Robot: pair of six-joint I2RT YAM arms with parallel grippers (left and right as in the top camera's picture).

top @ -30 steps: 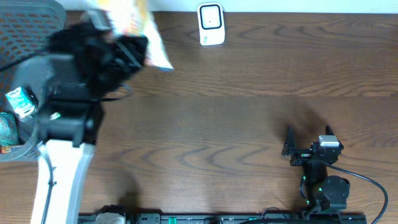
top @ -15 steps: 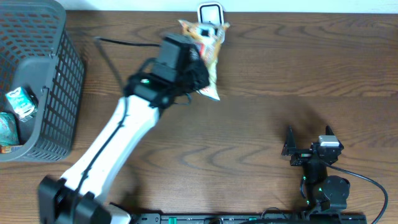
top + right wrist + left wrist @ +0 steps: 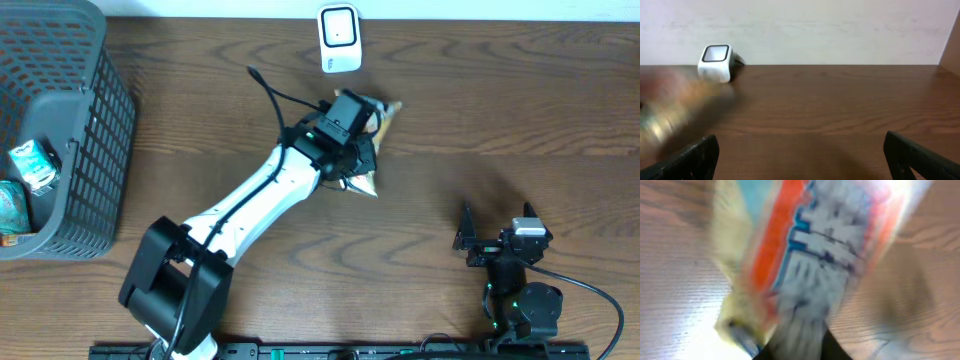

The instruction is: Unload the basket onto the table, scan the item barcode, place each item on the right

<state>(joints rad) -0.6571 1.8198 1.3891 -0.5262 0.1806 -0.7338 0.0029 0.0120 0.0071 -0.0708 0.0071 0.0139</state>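
Observation:
The item is a snack bag (image 3: pixel 363 180) printed in orange, blue and yellow. It hangs over the middle of the table, below and right of the white barcode scanner (image 3: pixel 339 38). My left gripper (image 3: pixel 356 140) is starting to open on it. In the left wrist view the bag (image 3: pixel 815 245) is a blur that fills the frame, and its lower end runs down between the dark fingers of the left gripper (image 3: pixel 800 347). My right gripper (image 3: pixel 497 214) rests open and empty near the front right. In the right wrist view the scanner (image 3: pixel 716 62) stands at the far left.
A dark mesh basket (image 3: pixel 60 130) stands at the left edge with a green carton (image 3: pixel 33 165) and other packets inside. A black cable trails from the left arm. The right arm's base sits at the front right.
The left arm has swung from above the basket across to the right and down, carrying the bag past the scanner to the table's middle. The right arm has not moved.

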